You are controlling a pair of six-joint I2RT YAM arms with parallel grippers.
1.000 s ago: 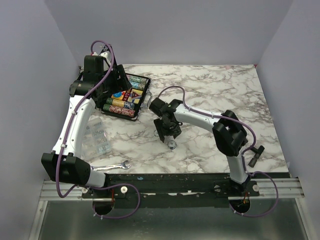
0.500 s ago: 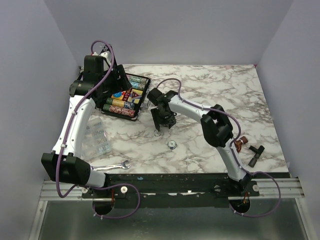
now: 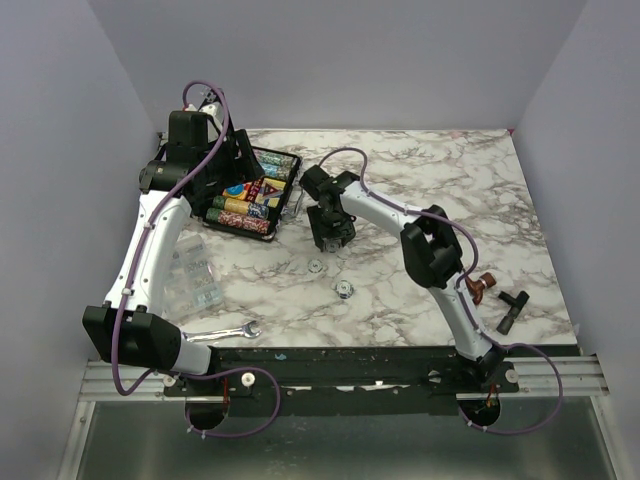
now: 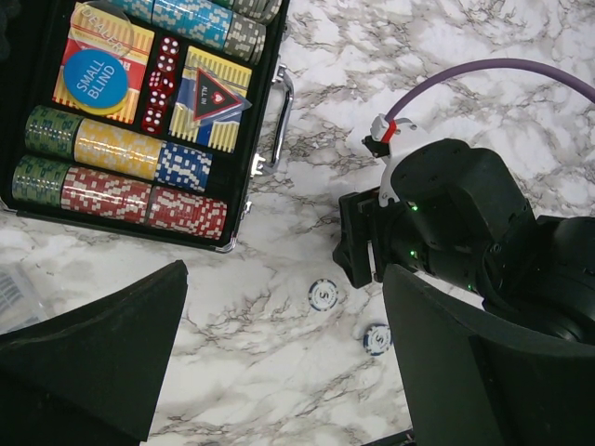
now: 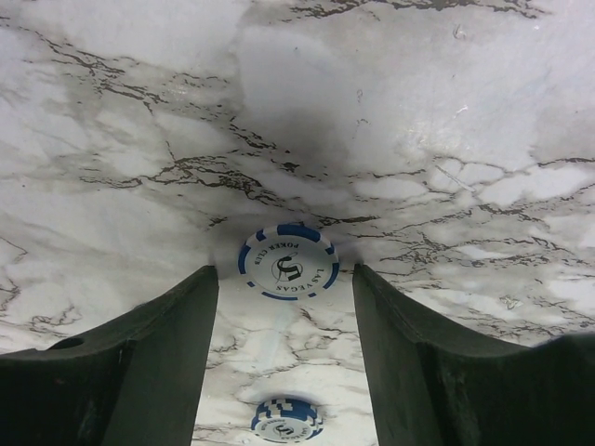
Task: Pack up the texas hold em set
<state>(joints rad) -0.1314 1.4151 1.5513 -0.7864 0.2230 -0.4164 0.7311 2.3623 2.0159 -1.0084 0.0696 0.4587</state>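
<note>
The black hinged case lies open at the back left, with chip rows, a yellow-blue card box and a dark red triangle inside. Its metal handle faces the table middle. Whitish round chips with blue edges lie loose in three places on the marble: one just below my right gripper, the others nearer. In the right wrist view the first chip lies between my open fingertips and another lies closer. My left gripper hovers open and empty over the case's left side.
A silver wrench lies near the front edge. A clear plastic packet lies under the left arm. A brown tap-shaped piece and a black piece lie at the front right.
My right gripper has moved from above the nearest chip back towards the case. A second chip now shows on the marble where it had been. The left arm has not moved.
</note>
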